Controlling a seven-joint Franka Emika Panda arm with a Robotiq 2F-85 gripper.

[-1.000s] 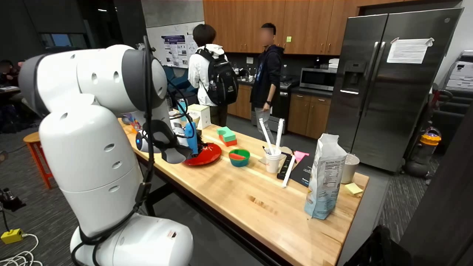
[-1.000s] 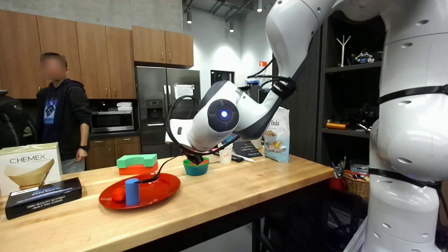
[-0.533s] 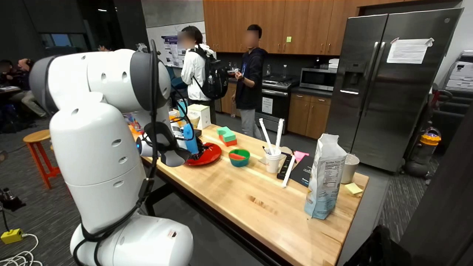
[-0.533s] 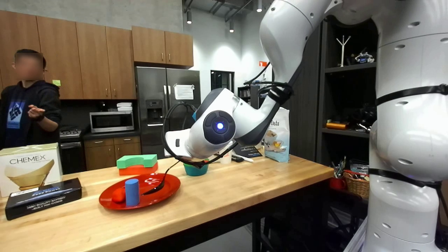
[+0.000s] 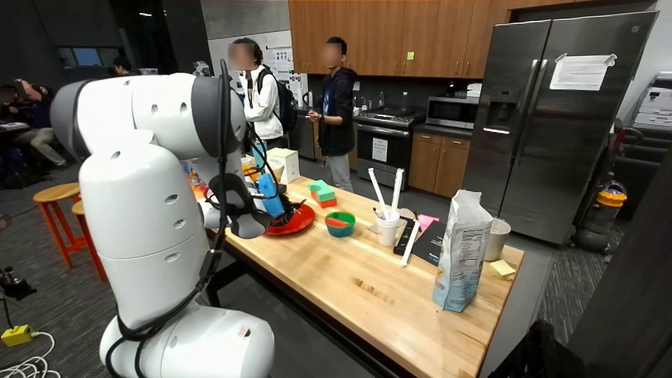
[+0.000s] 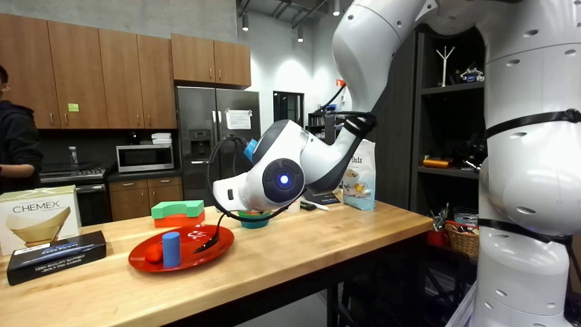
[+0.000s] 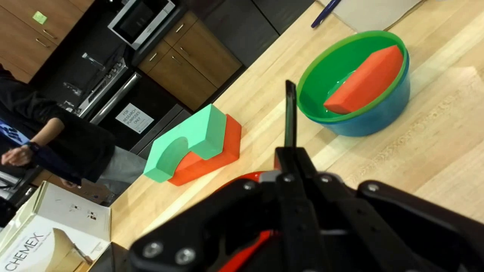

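Note:
My gripper (image 7: 293,151) is shut on a black spoon, whose thin handle (image 7: 290,113) sticks up past the fingertips in the wrist view. In an exterior view the spoon (image 6: 209,243) slants down, its bowl end low over the red plate (image 6: 197,260); whether they touch I cannot tell. The hand hides the fingers there. Also on that plate are an upright blue cylinder (image 6: 171,250) and a rounded red piece (image 6: 154,253). Ahead of the gripper, a green-and-blue bowl (image 7: 363,124) holds an orange-red block (image 7: 366,81). A green arch block (image 7: 189,139) lies on a red block (image 7: 230,143).
A Chemex box (image 6: 41,218) and a flat black box (image 6: 56,256) stand beyond the plate. Elsewhere on the wooden table are a cup with wrapped straws (image 5: 387,231) and an oats bag (image 5: 463,252). Two people are in the kitchen behind.
The wrist has come down, and the spoon has swung from a flatter slant near the blue cylinder to a steeper one, farther from it. The people in the background have moved.

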